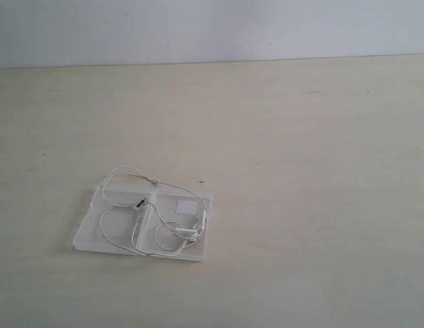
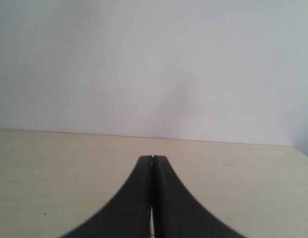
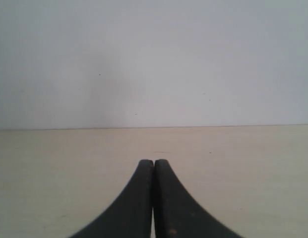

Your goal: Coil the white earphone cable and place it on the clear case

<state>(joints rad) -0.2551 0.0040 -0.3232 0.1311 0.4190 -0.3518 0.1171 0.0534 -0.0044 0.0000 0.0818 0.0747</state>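
Observation:
The clear case (image 1: 89, 229) lies open and flat on the pale table, left of centre in the exterior view, with a white square sticker (image 1: 186, 206) on its right half. The white earphone cable (image 1: 125, 170) rests in loose loops across both halves, part of one loop reaching past the case's far edge. Its earbuds (image 1: 192, 232) lie on the right half and a small dark piece (image 1: 139, 203) sits near the hinge. Neither arm appears in the exterior view. My left gripper (image 2: 153, 157) is shut with nothing in it. My right gripper (image 3: 154, 161) is shut and empty too.
The pale wooden table (image 1: 321, 178) runs back to a plain white wall (image 1: 212, 31). Both wrist views show only tabletop and wall beyond the fingertips.

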